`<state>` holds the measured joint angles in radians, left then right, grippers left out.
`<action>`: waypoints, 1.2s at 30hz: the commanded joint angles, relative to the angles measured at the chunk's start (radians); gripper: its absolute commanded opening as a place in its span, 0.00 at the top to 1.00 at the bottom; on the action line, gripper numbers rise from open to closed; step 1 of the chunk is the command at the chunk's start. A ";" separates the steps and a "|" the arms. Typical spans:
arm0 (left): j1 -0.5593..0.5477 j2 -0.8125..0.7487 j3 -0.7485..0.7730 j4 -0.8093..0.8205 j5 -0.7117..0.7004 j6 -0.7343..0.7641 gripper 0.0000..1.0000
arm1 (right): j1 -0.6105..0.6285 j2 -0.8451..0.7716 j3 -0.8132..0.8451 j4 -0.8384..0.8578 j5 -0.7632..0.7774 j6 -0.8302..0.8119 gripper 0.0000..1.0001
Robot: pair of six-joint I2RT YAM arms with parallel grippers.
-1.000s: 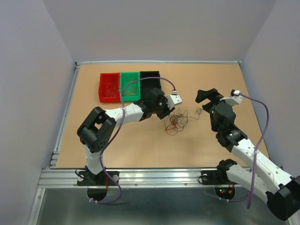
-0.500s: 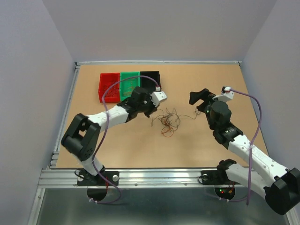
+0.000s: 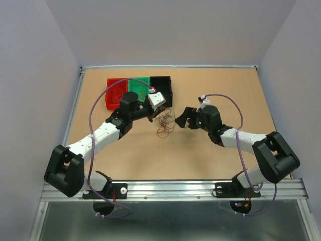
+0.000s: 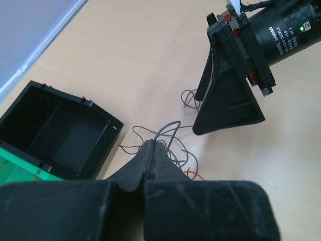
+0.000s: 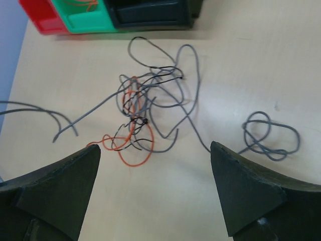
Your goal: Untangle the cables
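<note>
Cables [image 5: 145, 110] near black bin [image 4: 70, 135] edge, left tool [image 4: 152, 143] clamped on them, right tool [image 5: 154, 146] apart

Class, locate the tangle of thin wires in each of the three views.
Top external: wire tangle mid-table, just below the black bin.
Left wrist: wire tangle lower centre, right of the black bin.
Right wrist: wire tangle centre, below the black bin.
Shared landmark: the black bin.

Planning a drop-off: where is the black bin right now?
In the top view the black bin stands left of centre, next to the green bin, just beyond the wires.
</note>
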<state>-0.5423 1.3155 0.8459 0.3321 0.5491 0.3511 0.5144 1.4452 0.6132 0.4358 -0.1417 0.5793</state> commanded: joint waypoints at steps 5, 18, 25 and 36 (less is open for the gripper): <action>0.002 -0.059 -0.007 0.022 0.061 -0.021 1.00 | 0.105 -0.034 0.014 0.259 -0.127 -0.198 0.05; -0.002 -0.249 0.240 -0.217 0.179 -0.055 1.00 | 0.194 -0.035 -0.035 0.427 -0.090 -0.427 0.03; -0.019 -0.182 0.623 -0.331 0.377 -0.262 1.00 | 0.210 -0.152 -0.084 0.475 -0.104 -0.426 0.01; -0.054 -0.153 0.875 -0.331 0.206 -0.345 1.00 | 0.233 -0.117 -0.038 0.439 -0.127 -0.375 0.35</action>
<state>-0.5949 1.1664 1.6375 -0.0090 0.8425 0.0433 0.7357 1.3148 0.5415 0.8463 -0.2695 0.1890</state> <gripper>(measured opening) 0.026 0.727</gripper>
